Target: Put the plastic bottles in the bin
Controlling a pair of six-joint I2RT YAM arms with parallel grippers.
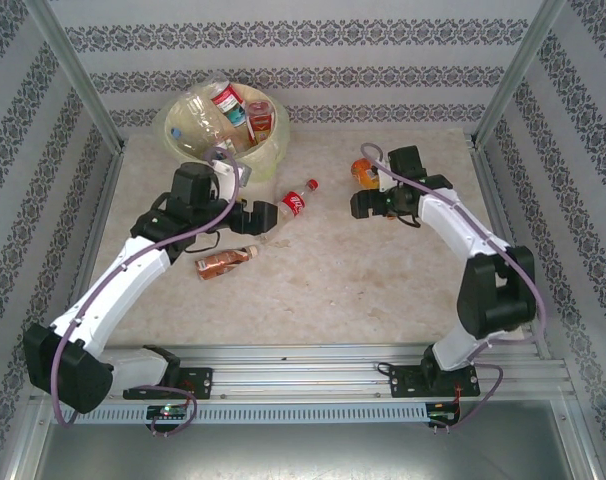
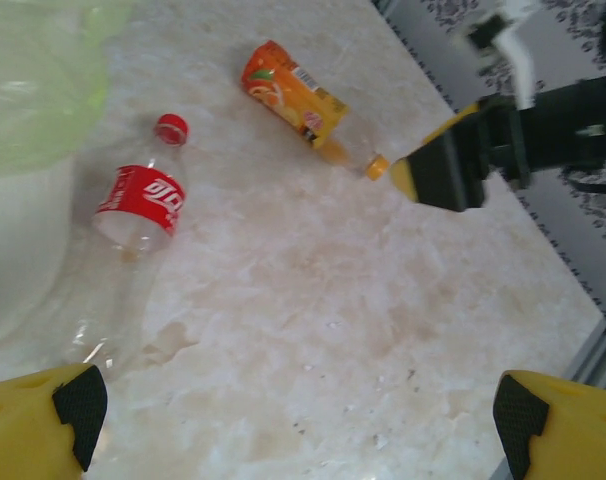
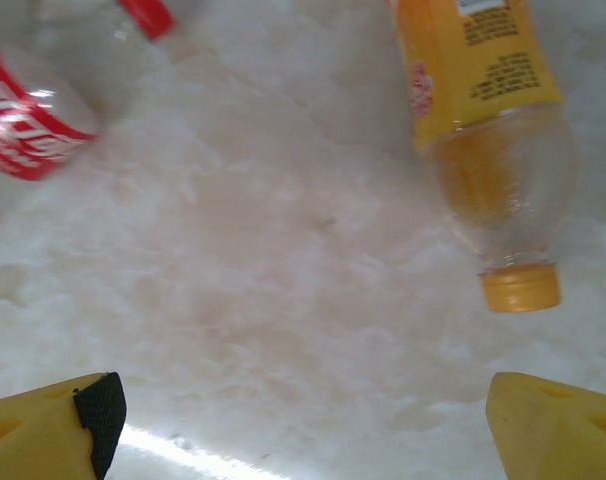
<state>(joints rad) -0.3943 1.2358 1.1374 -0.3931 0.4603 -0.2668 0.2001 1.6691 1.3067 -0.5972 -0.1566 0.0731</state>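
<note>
- Lying nearest the arm bases, a brown-labelled bottle rests on its side on the desk, close beside the left arm and touched by neither pincer.
- A little farther out, the left pincer hangs high over the desk, jaws wide apart and empty. The red-labelled cola bottle lies just ahead of it, off to its left side, with the red cap pointing away.
- The right pincer is likewise spread and holds nothing. The orange juice bottle lies just ahead, off to its right side, cap toward the pincer.
- Farthest, at the back left of the desk, stands the bin with several bottles already inside.
- The step in hand looks like the approach to a pick. With three bottles left on the desk, the task seems well along.
- Next, each pincer would need to shift sideways until its jaws straddle the bottle's body, then drop and close. The light, round bottles may roll if nudged.
</note>
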